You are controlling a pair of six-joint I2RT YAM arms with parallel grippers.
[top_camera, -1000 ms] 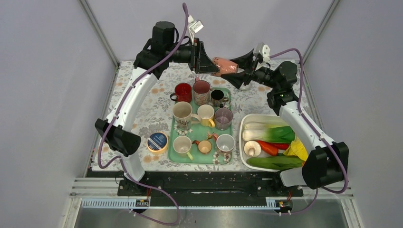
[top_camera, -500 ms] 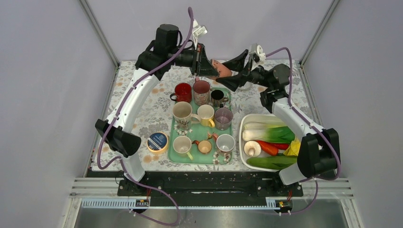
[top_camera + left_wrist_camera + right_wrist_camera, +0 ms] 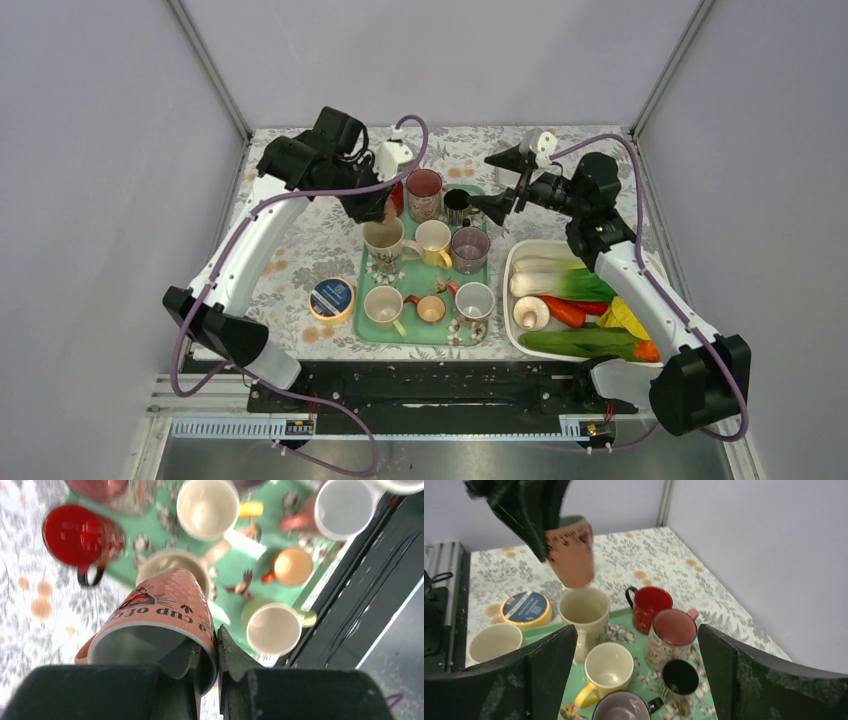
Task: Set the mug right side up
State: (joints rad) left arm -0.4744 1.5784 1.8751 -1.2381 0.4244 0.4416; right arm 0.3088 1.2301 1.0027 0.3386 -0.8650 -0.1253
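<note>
The left hand is being kept closed on the rim of the mug, with one finger pressed inside the mouth and the other against the outer wall. The mug is being held in the air, mouth up toward the wrist and base down, slightly tilted, with its handle turned to one side. It is being carried above the far left part of the tray.

Directly below it the cream mug is being partly hidden in the left wrist view. In the right wrist view a gap is being shown between the mug's base and the cream mug's rim. The red mug is standing just beside the cream mug at the tray's far left edge; whether it is on the tray or just off it cannot be told. The other mugs are being carried upright by the tray.

The right hand is being held wide open with nothing between its fingers. It is hanging over the far right of the tray, apart from the mug.

On the desk, a tin is lying just left of the tray and a tub of vegetables is sitting just right of it.
</note>
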